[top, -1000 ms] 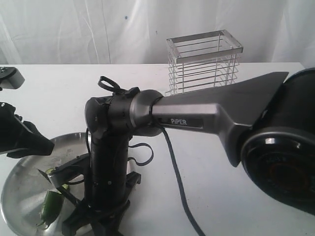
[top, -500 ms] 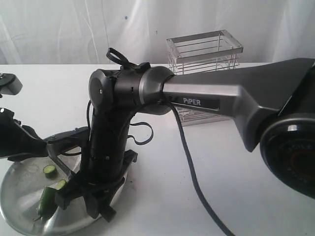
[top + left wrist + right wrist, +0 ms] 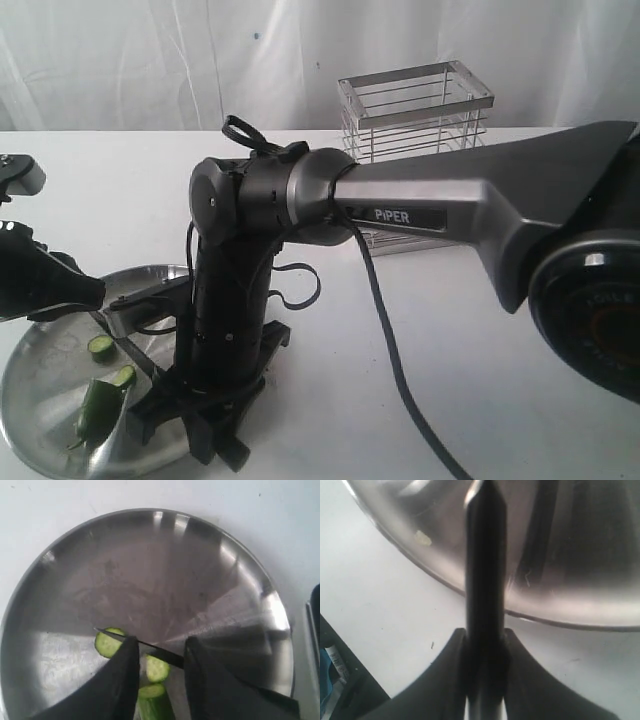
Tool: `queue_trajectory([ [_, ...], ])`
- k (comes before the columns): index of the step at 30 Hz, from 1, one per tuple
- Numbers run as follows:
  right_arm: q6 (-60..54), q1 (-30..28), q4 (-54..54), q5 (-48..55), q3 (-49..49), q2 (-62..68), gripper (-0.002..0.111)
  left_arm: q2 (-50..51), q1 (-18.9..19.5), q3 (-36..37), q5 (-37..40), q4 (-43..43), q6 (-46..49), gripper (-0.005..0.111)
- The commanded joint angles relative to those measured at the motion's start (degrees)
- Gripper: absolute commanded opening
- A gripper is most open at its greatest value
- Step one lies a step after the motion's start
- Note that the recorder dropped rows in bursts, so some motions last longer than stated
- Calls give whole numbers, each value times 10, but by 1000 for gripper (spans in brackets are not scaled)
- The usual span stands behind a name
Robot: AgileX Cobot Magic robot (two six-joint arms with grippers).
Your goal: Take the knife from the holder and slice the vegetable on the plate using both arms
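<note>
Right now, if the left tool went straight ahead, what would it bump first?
Most likely the thin dark blade of the black-handled knife, crossing just ahead; below lies the small dark green cucumber piece. Depth is unclear.

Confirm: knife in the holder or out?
Out. The right pincer is shut on the knife handle, its blade is over the plate by the cut slices, and no knife shows in the holder.

Right pincer (image 3: 485,635) clamped, left pincer (image 3: 161,645) parted — empty, both low

The plate (image 3: 150,570) is shiny scuffed metal; the holder (image 3: 420,112), silver wire.
</note>
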Motion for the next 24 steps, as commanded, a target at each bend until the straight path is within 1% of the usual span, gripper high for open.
queue_trajectory([
  [1, -14, -3, 12, 1, 7, -3, 0, 0, -4, -1, -8, -30, -2, 37],
  [6, -23, 0, 11, 1, 7, -3, 0, 16, -4, -1, -5, -39, 3, 37],
  [11, -23, 27, -75, 1, 7, -3, 0, 30, -4, -1, 5, -43, 14, 37],
  [16, -27, 42, -112, 1, 7, -3, 0, 29, -4, -1, 5, -43, 15, 37],
  [20, -24, 45, -142, 1, 7, -3, 0, 29, -4, -1, 39, -43, 15, 36],
  [22, -24, 45, -143, 1, 7, -3, 0, 29, -4, -1, 51, -43, 15, 31],
  [24, -24, 45, -143, 1, 7, -3, 0, 29, -4, -1, 60, -36, 15, 17],
])
